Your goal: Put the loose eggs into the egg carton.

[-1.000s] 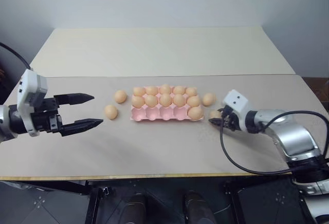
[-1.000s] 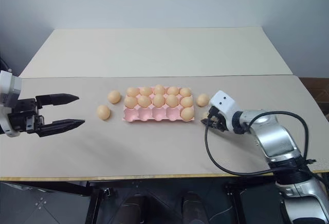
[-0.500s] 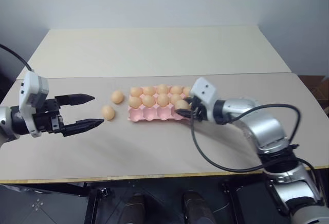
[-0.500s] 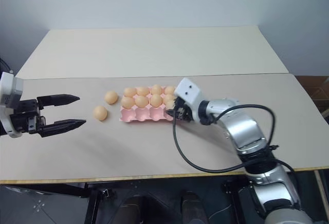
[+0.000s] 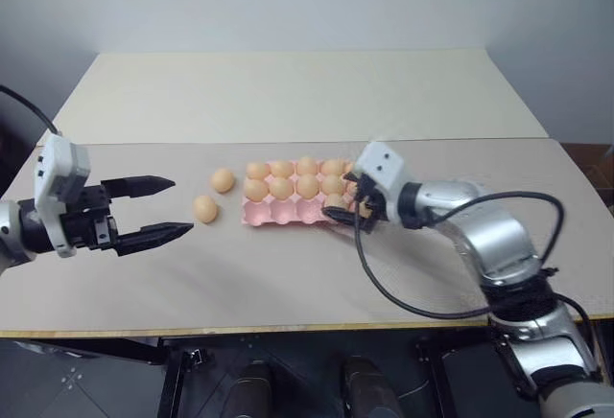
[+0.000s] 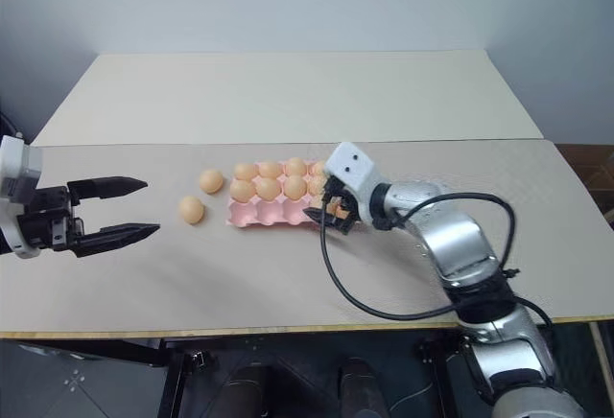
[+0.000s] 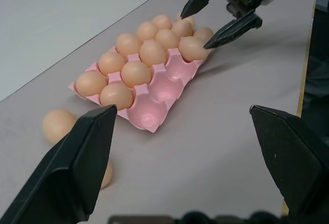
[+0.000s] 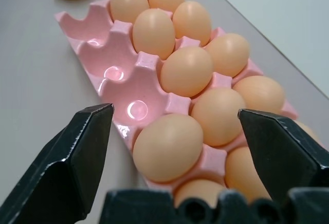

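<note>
Pale-pink egg carton (image 5: 293, 209) mid-table, mostly filled; the right gripper (image 5: 347, 209) hovers spread at its right end over a seated egg, the left gripper (image 5: 158, 209) spread near two loose eggs (image 5: 205, 208) beside its left end.

Light is even and soft, from overhead, and the table (image 5: 288, 102) is bright with no hard glare. Shadows are faint: a thin grey one under the left gripper (image 5: 161, 209) toward 5 o'clock, and small dark rims under the loose eggs (image 5: 205, 208). In the right wrist view, small white highlights sit in the empty cups of the carton (image 8: 128, 88), and the eggs there show a gentle sheen on top. That view's own black gripper parts at 6 o'clock are soft, out of focus; the far eggs at 12 o'clock blur slightly. In the left wrist view the gripper parts at the bottom edge are likewise soft. The head views are sharp, with mild darkening at the corners.
</note>
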`<control>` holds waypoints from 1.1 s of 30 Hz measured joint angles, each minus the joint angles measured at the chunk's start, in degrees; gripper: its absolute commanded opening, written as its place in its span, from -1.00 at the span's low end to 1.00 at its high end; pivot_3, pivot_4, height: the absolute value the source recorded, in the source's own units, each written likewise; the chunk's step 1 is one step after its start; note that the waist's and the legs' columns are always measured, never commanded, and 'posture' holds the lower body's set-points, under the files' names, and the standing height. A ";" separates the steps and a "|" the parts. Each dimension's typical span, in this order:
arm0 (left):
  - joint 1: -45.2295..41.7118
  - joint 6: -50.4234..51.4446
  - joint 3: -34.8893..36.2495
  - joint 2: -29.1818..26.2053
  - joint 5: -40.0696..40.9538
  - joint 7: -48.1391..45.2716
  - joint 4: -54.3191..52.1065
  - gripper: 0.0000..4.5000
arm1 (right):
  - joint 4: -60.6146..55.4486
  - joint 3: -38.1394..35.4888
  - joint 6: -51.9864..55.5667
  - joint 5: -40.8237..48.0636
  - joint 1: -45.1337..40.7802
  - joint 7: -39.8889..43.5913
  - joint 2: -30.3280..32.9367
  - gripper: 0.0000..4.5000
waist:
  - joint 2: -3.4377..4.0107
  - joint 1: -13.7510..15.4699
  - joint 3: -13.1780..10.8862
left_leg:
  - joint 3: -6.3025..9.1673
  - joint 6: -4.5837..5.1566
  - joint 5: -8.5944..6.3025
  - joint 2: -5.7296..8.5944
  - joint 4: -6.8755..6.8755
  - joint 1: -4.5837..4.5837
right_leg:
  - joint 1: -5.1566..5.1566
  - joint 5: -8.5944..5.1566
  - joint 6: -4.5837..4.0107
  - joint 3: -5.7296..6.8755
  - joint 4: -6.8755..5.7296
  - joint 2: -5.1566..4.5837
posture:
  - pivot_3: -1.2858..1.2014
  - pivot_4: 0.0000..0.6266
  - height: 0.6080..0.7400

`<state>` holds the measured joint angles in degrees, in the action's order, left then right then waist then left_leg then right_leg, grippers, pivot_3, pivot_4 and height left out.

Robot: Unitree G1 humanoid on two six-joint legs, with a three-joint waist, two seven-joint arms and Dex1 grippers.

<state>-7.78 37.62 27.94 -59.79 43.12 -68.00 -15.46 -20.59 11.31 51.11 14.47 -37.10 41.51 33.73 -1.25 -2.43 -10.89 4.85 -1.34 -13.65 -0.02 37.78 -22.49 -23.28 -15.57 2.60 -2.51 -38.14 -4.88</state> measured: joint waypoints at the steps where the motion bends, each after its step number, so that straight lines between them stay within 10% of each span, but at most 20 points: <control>1: 0.38 -0.04 0.23 0.01 -0.04 -0.02 -0.05 1.00 | -1.95 -1.76 0.88 1.09 1.10 0.72 1.52 0.99 | 0.00 0.03 0.00 | 0.00 0.00 0.00 0.00 0.00 -0.01 | 0.00 0.00 0.00 0.00 0.02 0.00 | 0.03 -0.52 1.00; 16: 6.46 -5.09 4.79 -2.95 -4.81 -6.23 6.80 1.00 | 2.16 -30.81 -17.04 9.68 24.51 22.71 21.67 0.99 | -0.02 -0.29 0.00 | -0.20 0.01 -0.01 -0.11 -0.02 0.21 | 0.16 0.00 -0.01 -0.11 0.02 0.06 | 0.03 -0.52 1.00; 23: 4.44 -5.14 3.63 -2.95 -4.82 -6.05 7.47 1.00 | 5.05 -27.10 -21.70 8.52 22.31 22.77 21.78 0.99 | -0.03 -0.18 -0.01 | -0.21 0.01 -0.01 -0.09 -0.02 0.18 | 0.16 0.01 0.00 -0.12 0.04 0.03 | 0.03 -0.52 1.00; 33: 1.42 -5.14 0.01 -2.37 -4.76 -4.73 7.21 1.00 | 34.64 -3.18 -42.03 -12.86 -1.08 15.13 9.97 0.99 | -0.02 -0.83 -0.02 | -0.24 0.01 -0.01 -0.13 -0.02 0.01 | -0.07 0.04 -0.05 -0.17 0.05 0.09 | 0.03 -0.52 1.00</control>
<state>-6.37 32.48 27.95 -62.16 38.36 -72.72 -8.26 14.05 8.14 9.08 1.61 -38.18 56.64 43.70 -1.27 -3.26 -10.92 4.61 -1.34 -13.66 -0.15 37.76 -22.48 -23.35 -15.53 2.56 -2.68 -38.09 -4.78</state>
